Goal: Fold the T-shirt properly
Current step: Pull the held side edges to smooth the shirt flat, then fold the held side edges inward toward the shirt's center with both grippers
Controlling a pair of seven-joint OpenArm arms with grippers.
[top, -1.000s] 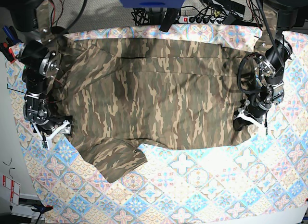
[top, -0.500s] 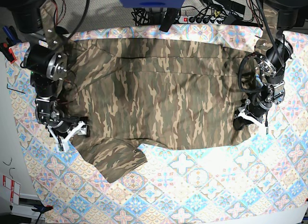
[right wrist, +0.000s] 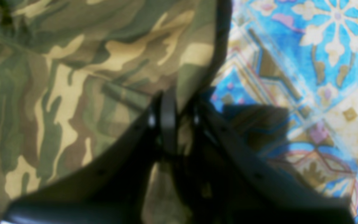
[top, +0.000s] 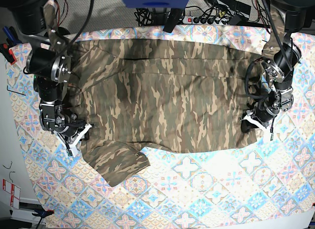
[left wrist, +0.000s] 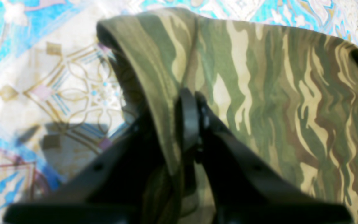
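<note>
The camouflage T-shirt [top: 162,101] lies spread flat across the tablecloth, with one sleeve [top: 118,162] sticking out at the lower left. My left gripper [top: 253,123] sits at the shirt's lower right corner. In the left wrist view it [left wrist: 191,102] is shut on a raised fold of the shirt's edge [left wrist: 154,62]. My right gripper [top: 78,135] sits at the shirt's left edge just above the sleeve. In the right wrist view it [right wrist: 179,105] is shut on the shirt's edge [right wrist: 194,59].
The blue, pink and cream tile-patterned tablecloth [top: 211,189] covers the table. Cables and a power strip [top: 206,17] run along the far edge. Both arm bodies stand over the shirt's left [top: 49,67] and right [top: 278,67] sides.
My right gripper has moved right and down, from the tablecloth beside the shirt onto its left edge. My left gripper has barely shifted at the lower right corner.
</note>
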